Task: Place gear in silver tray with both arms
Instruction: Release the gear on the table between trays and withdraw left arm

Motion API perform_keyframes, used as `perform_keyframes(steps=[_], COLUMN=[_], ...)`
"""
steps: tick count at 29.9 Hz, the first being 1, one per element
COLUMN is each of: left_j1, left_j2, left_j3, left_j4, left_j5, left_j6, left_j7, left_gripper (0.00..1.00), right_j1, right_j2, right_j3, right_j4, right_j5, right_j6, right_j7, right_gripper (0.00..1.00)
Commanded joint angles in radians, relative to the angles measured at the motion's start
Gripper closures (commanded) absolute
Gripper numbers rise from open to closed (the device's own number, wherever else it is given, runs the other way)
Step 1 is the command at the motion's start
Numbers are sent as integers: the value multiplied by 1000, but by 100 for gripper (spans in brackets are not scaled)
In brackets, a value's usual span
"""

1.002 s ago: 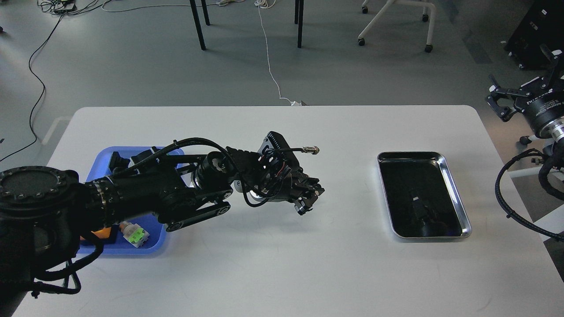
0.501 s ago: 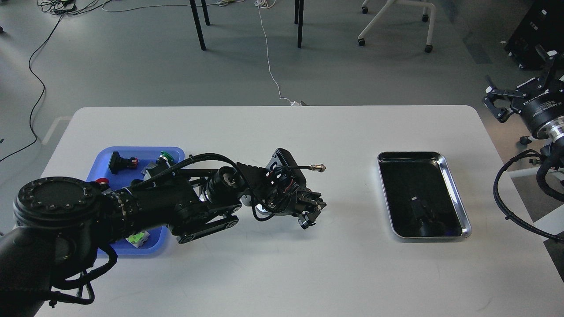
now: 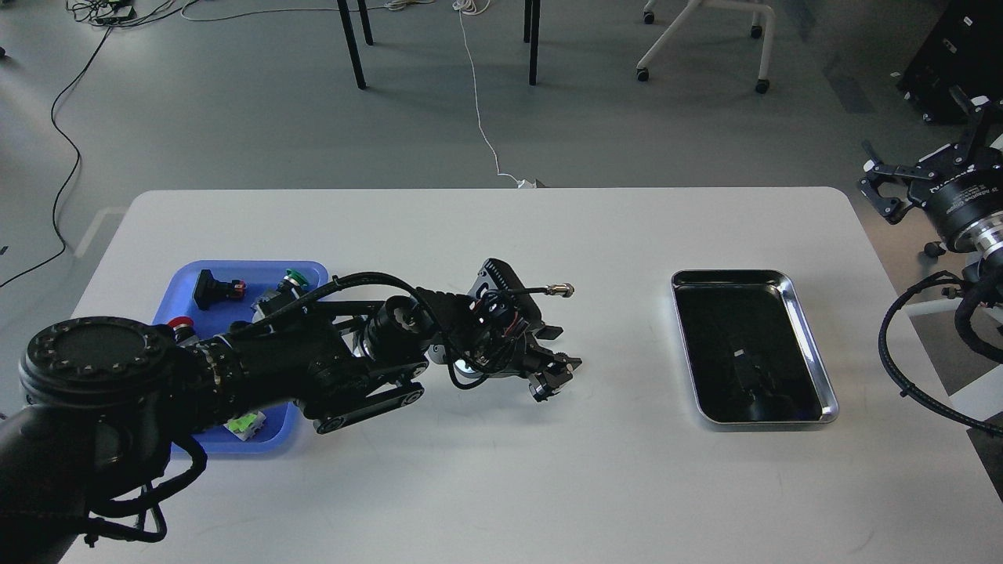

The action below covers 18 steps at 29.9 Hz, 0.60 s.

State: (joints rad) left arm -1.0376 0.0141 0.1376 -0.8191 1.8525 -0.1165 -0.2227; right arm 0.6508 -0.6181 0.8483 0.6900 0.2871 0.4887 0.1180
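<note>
The silver tray (image 3: 808, 338) lies on the right of the white table, and its dark bottom shows only reflections. My left arm reaches from the lower left to the table's middle. My left gripper (image 3: 555, 359) hangs just above the table, well left of the tray, with its two fingers spread apart. A small grey piece (image 3: 541, 384) shows at the lower fingertip; I cannot tell if it is the gear. My right gripper (image 3: 921, 172) is raised off the table's right edge, beyond the tray, with its claws spread and empty.
A blue plastic tray (image 3: 235, 270) at the left holds several small parts, among them a green-topped one (image 3: 295, 276) and a black one (image 3: 210, 285); my left arm covers much of it. A chair and table legs stand on the floor behind.
My left gripper stayed over the table's middle, and its fingers have now spread apart. My right gripper barely moved.
</note>
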Motion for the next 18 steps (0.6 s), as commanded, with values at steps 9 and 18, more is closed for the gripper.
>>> perform_keyframes(steps=[9, 18], left_j1=[-12, -58], left_j2=[185, 397], left_j3=[-179, -351], left_j4=[-17, -15], left_j5=[-505, -1134], left_j6=[74, -127], left_j7=[-266, -266], left_gripper=[19, 18], right_j1=[139, 557], right_j2=[-34, -20], right_j3=[-80, -581], right_j4=[36, 34], right_j5=[-314, -335], right_j6=[0, 0], right_j7=[-9, -5], right_gripper=[1, 1])
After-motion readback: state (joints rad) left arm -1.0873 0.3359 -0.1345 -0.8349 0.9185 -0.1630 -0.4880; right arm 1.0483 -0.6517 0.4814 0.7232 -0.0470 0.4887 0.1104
